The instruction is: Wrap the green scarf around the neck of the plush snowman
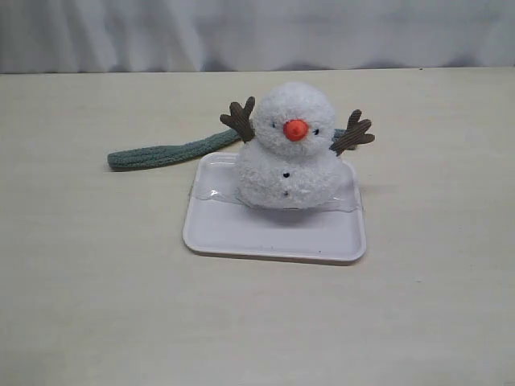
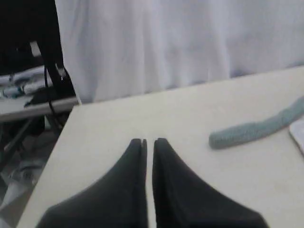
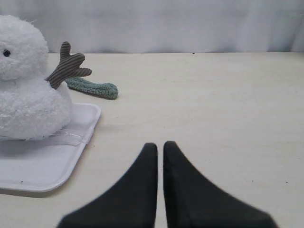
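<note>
Presently pre-grasp: grey-green ribbed knit scarf (image 1: 165, 153) lies mid-left, behind white fluffy plush snowman (image 1: 288, 149); both jaws closed, empty. Next, probably: open left jaws over scarf end.

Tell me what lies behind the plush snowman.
The green scarf lies on the table behind the snowman, one end showing on each side. Its middle stretch is hidden by the plush body.

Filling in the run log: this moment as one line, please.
green scarf: on table behind plush snowman | neck: bare | left gripper: shut, empty | right gripper: shut, empty
</note>
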